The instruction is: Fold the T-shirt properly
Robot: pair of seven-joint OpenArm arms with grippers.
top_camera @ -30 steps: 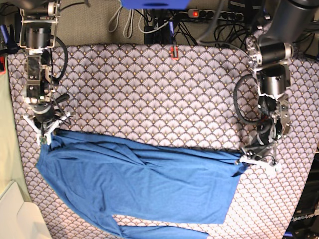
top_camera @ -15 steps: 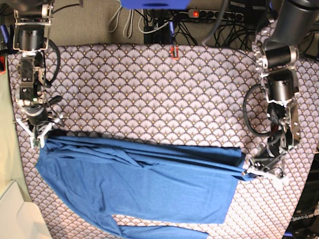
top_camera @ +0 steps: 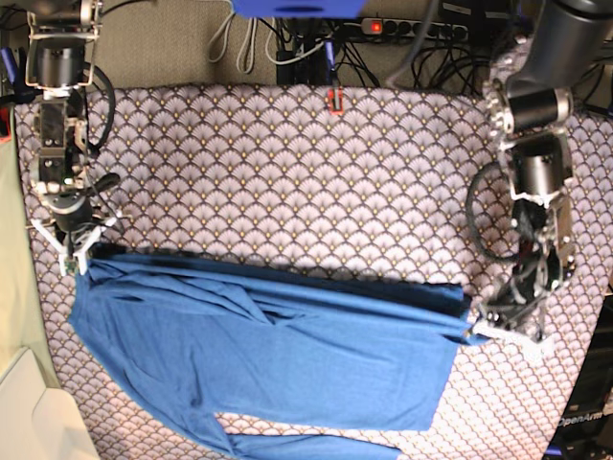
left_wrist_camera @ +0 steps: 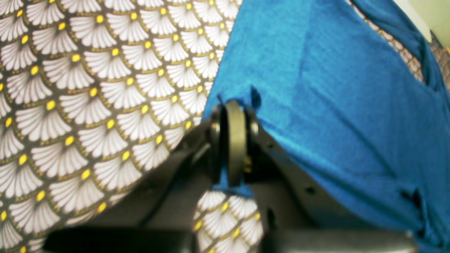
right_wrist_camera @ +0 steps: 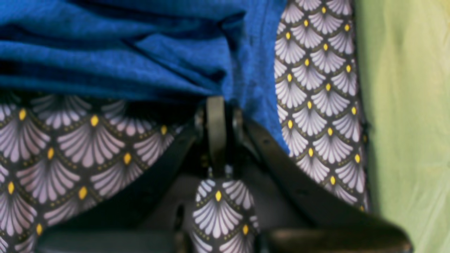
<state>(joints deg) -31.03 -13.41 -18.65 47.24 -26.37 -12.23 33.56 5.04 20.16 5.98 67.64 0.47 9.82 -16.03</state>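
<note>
Scallop-patterned tablecloth (top_camera: 287, 163), blue T-shirt (top_camera: 268, 355) lying stretched across its near half.

The left gripper (top_camera: 479, 331) and right gripper (top_camera: 77, 257) are each pinching a far corner of the shirt, jaws clamped on the cloth, probably keeping the edge taut and straight for folding; cables are trailing beyond the far edge.

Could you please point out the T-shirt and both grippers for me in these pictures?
T-shirt (top_camera: 287, 350): base view, middle of the flat blue body.
Left gripper (left_wrist_camera: 235, 116): left wrist view, shut tips pinching fabric.
Right gripper (right_wrist_camera: 216, 112): right wrist view, shut tips at fabric edge.
</note>
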